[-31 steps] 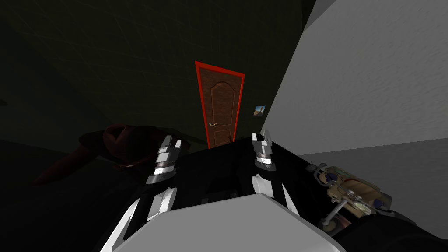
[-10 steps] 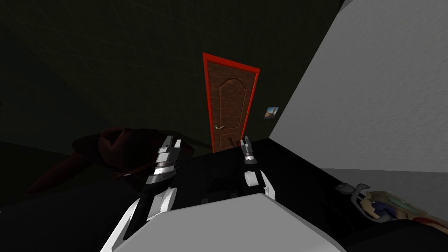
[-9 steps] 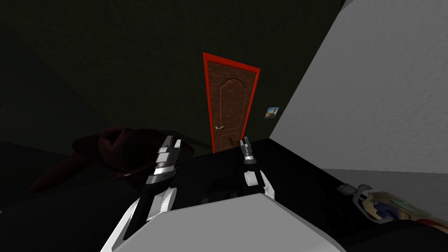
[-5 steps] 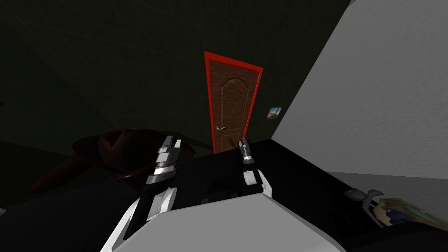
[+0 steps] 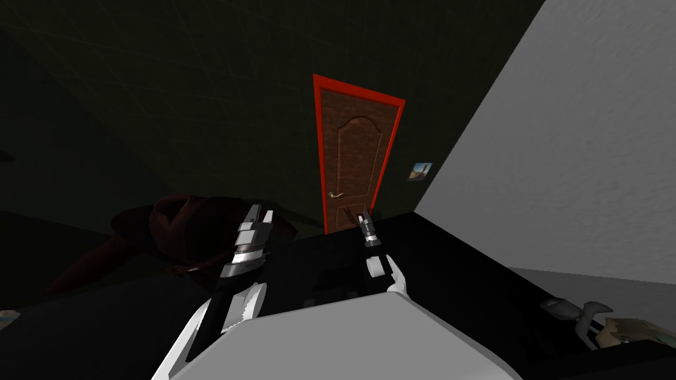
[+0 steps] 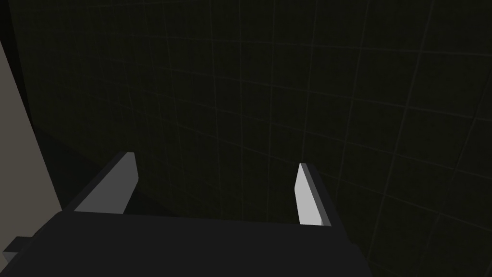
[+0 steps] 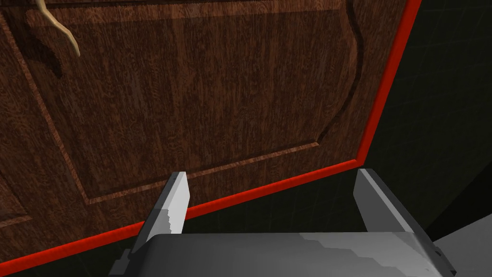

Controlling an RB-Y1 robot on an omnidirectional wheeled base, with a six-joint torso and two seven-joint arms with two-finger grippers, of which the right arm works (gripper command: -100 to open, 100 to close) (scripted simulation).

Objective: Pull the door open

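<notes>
— Dark tiled wall [image 5: 165, 99]. Set in it, shut: brown door [image 5: 356, 165], red frame [image 5: 319, 145].
— Right gripper [image 7: 271, 179]?
— Spread wide, empty, near door's upper panel, right of handle [image 5: 337, 195]. Left gripper [image 6: 216, 166] left of door, likewise parted.

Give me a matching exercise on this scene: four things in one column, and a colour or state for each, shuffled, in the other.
Things
1. door
2. door frame
3. handle
4. right gripper

Colours or states
A. red
B. open, pointing at the door's upper panel
C. brown, wood-grained
D. pale, curved lever

Pairs: 1-C, 2-A, 3-D, 4-B
</notes>
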